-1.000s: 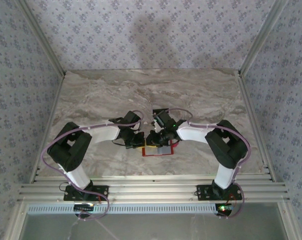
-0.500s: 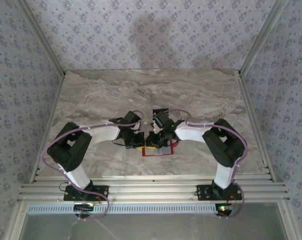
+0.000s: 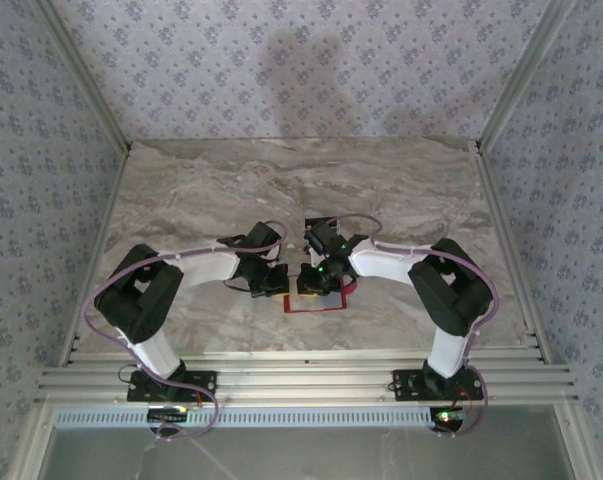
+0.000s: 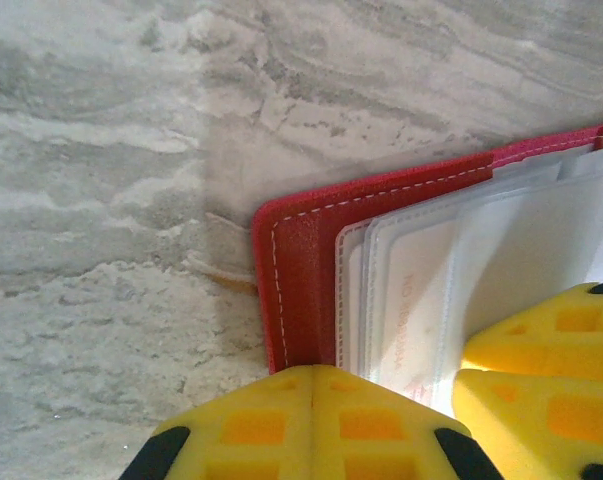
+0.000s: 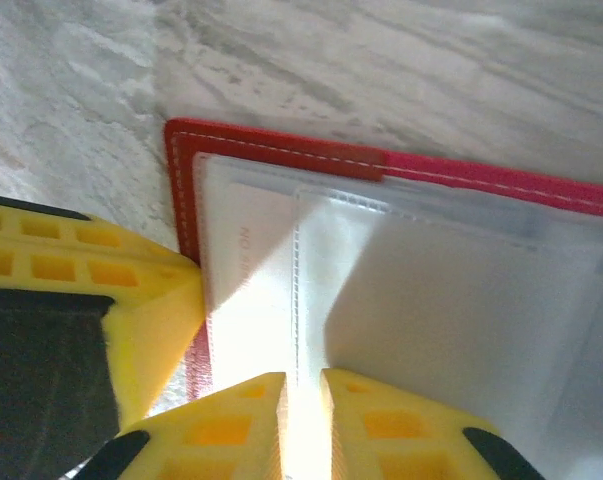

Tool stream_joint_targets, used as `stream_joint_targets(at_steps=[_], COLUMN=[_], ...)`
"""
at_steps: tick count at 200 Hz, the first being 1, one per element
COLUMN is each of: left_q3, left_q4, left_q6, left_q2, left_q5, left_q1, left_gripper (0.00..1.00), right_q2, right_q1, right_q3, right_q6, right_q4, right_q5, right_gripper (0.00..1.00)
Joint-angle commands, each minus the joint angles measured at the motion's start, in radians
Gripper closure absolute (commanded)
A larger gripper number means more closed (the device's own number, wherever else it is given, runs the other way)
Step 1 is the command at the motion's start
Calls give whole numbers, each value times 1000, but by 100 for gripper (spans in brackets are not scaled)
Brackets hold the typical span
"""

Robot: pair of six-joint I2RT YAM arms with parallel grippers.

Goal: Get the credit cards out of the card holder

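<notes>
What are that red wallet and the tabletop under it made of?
The card holder looks like red leather or imitation leather: fine grain, pale stitching along its edge. Its inner sleeves seem clear, slightly glossy plastic. The table looks like grey-veined marble, or a laminate printed to resemble it.

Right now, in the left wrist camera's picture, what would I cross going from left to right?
Bare marble table → red edge of the card holder → its clear sleeves → the yellow right pincer.

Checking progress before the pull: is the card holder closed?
No, the card holder lies open on the table, its clear sleeves exposed.
</notes>
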Motion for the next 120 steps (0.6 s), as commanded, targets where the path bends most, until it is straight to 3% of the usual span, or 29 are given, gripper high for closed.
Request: stream_joint_targets(at_steps=[1,120], left_q3=[6,12], left_q4=[-45,-47], left_q6=[16,17], left_q2=[6,5], left_q5=[-15,-15], left_q1=[-9,-10], left_gripper=[98,98], right_q2=[-20,-100], right_q1=[5,6], right_q3=[26,74], right_q6=[-49,-105], right_q4=[-149,-317], right_q5=[103,248], right_gripper=[78,62])
